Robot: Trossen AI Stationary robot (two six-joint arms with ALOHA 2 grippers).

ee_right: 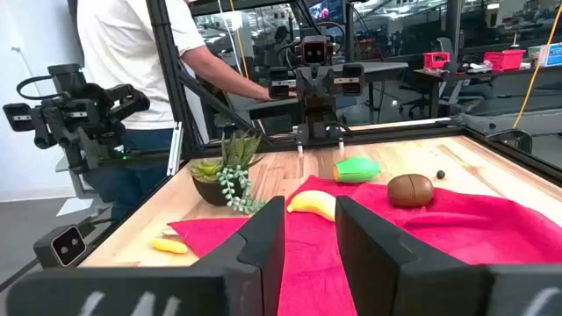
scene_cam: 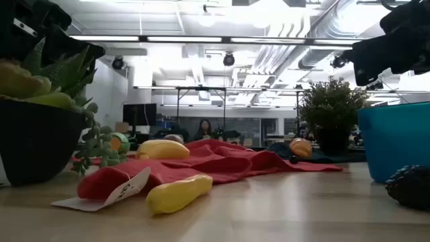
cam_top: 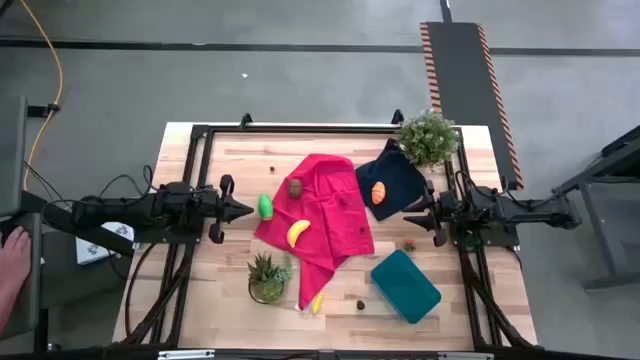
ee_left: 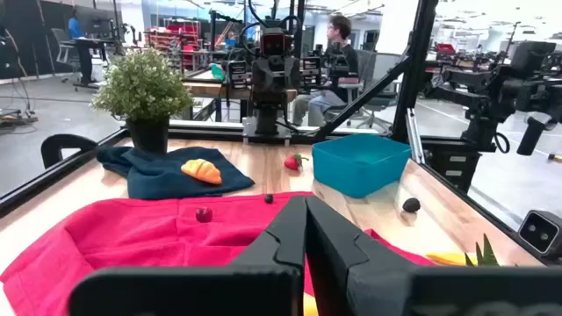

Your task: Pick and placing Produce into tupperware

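The orange piece (cam_top: 379, 192) lies on the navy cloth (cam_top: 398, 172), just beside the right pincer (cam_top: 408, 211), empty and slightly parted; the teal tupperware (cam_top: 405, 285) sits near that arm; the left pincer (cam_top: 250, 209), pressed together, waits beside the green piece (cam_top: 265, 206).

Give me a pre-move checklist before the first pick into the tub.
1. Teal tub empty and unobstructed: ok in the high view, nothing inside, no lid.
2. Right gripper free to grasp: ok, fingers apart, nothing between them, parked at the navy cloth's edge.
3. Left gripper ready: not ok, shut and empty beside the green piece; open it first.
4. Orange piece reachable: ok, in the open on the navy cloth, close to the right gripper.
5. Banana and brown piece clear on the red cloth: ok, apart from each other.
6. Second banana graspable: cannot tell, at the red cloth's edge.
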